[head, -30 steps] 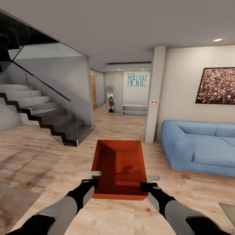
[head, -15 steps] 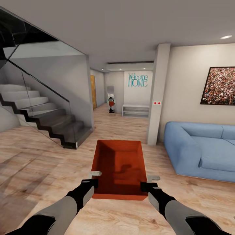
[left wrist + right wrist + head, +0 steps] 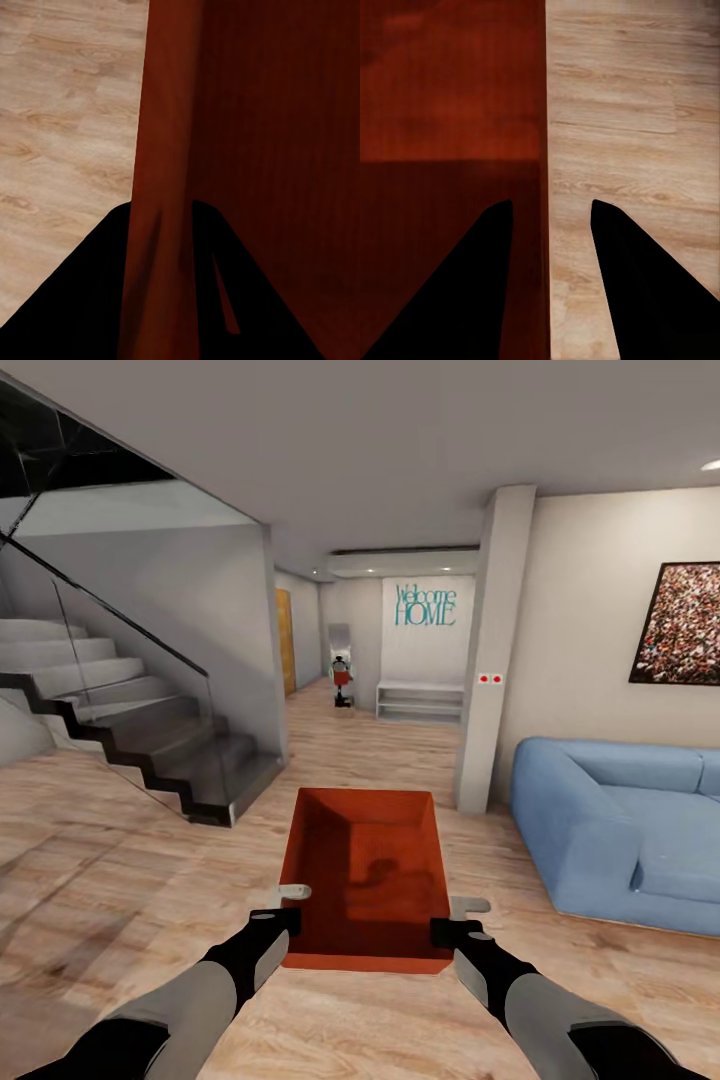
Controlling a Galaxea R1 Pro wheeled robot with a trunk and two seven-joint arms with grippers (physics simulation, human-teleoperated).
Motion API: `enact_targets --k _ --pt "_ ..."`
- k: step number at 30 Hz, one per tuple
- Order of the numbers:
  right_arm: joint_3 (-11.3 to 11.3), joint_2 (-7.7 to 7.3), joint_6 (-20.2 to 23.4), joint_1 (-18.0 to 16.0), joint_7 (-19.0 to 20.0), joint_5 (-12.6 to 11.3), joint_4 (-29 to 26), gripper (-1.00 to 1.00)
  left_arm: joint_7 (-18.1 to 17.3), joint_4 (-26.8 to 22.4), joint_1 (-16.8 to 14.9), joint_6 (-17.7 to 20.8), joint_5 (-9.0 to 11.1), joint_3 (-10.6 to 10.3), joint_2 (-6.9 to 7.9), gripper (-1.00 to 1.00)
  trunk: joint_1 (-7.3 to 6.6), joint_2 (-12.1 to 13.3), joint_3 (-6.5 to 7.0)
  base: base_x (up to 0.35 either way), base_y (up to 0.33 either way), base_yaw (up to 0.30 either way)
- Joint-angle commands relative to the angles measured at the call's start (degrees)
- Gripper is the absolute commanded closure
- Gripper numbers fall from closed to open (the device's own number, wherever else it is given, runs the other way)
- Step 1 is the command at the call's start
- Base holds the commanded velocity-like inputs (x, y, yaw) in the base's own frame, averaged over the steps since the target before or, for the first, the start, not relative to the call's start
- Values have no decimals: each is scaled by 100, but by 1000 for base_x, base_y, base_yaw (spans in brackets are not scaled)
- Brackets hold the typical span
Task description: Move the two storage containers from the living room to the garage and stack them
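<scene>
Progress looks early, judging by the surroundings: one orange-red storage container [image 3: 366,880] is held up in front of the robot above the light wood-plank floor [image 3: 120,850] of the living room, with the blue sofa [image 3: 620,830] to one side and a glass-railed staircase [image 3: 120,710] to the other. A hallway with a "Welcome HOME" sign [image 3: 425,605] lies straight ahead. No grey concrete or slatted garage door shows, so I judge the carry to the garage is yet to be completed, and setting down and stacking are both left. The second container is not something I can place from these pictures.

The container sits between the two arms, its long axis pointing away from the robot and its open top upward. The left tool [image 3: 283,920] is at the near left corner, and the left wrist view shows its dark fingers [image 3: 90,300] clenched on either side of the thin wall [image 3: 161,187], one inside the bin and one outside. The right tool [image 3: 450,928] is at the near right corner; in the right wrist view its fingers [image 3: 457,292] likewise straddle the wall [image 3: 544,150] but stand open, with a gap on each side. Both tools are on the near end, so the far end hangs unsupported.
</scene>
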Motion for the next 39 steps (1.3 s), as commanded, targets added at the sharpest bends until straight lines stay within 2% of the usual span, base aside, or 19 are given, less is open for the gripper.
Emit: enact_targets --k 1,39 --pt "64 3 1 -1 15 -90 7 100 125 -26 -2 39 -94 17 4 100 5 -4 -2 322 2 0" --pt "64 3 1 -1 12 -87 7 100 125 -26 -2 30 -95 17 4 100 5 -4 -2 322 0 0"
